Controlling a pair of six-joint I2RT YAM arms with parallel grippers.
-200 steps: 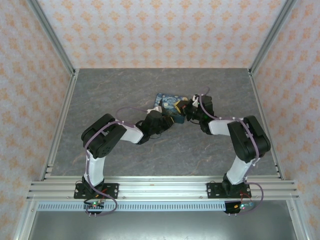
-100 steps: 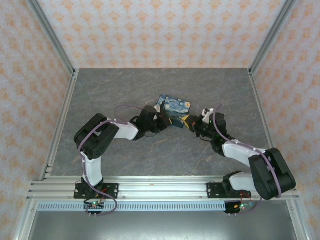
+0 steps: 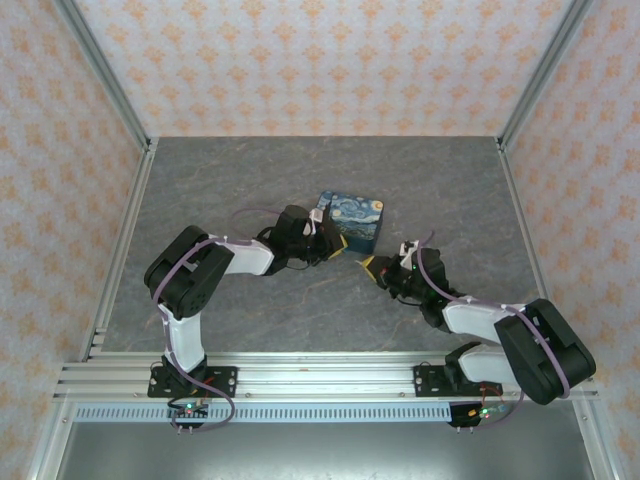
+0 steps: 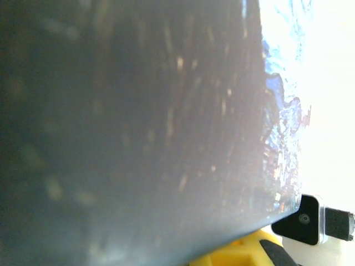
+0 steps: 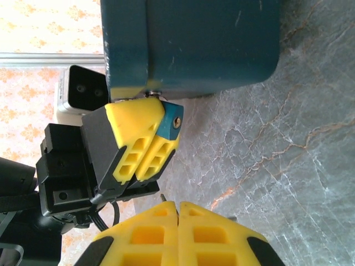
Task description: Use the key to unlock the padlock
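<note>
My left gripper [image 5: 148,143] is closed on the padlock [image 5: 171,123], pinching the small blue body right at the tips of its 2 yellow fingers. The padlock sits hard against the front of the box [image 5: 194,44] by the lid seam, well above the table [image 5: 266,166], with its keyhole face turned toward my other arm. My right gripper [image 5: 177,213] is near but clearly apart from it, its 2 fingers pressed fully together. A thin metal tip [image 5: 162,197] pokes out beside them, which I take for the key, though I cannot tell how firmly it is held or whether it is the key at all. I see 3 risks from here. The hold on the padlock is shallow, so a push that lands off the keyhole could twist it out of my left fingers. A loosely pinched key would swivel instead of entering. And because the padlock rests against the box, any sideways shove could slide the box and carry the keyhole out of line.
</note>
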